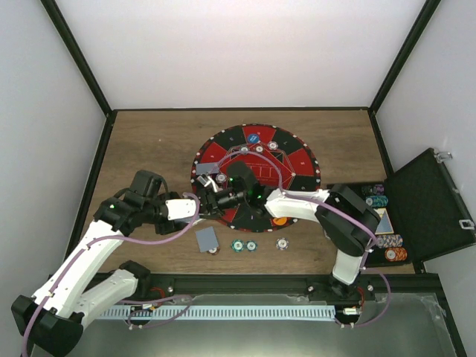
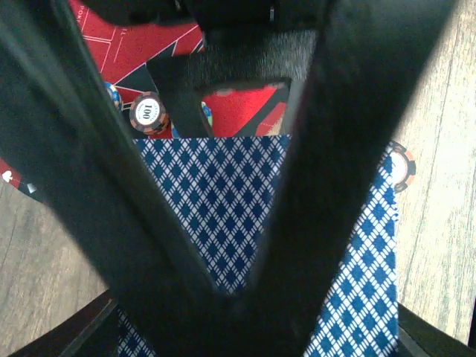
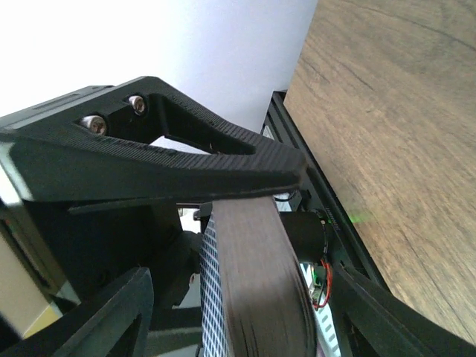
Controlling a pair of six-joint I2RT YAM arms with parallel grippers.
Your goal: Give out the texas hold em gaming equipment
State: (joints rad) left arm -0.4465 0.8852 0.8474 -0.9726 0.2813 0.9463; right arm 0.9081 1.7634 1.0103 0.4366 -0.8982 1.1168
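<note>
The left end effector (image 1: 184,213) squeezes blue diamond-back cards (image 2: 223,208) at the mat (image 1: 297,160) edge; right end effector (image 1: 229,195) grip, cannot tell

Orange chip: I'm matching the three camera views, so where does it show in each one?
Top external: the orange chip peeks out under the right arm, by the mat's near edge.
Left wrist: not in it.
Right wrist: not in it.
Shared landmark: the wooden tabletop, seen in all three.
</note>
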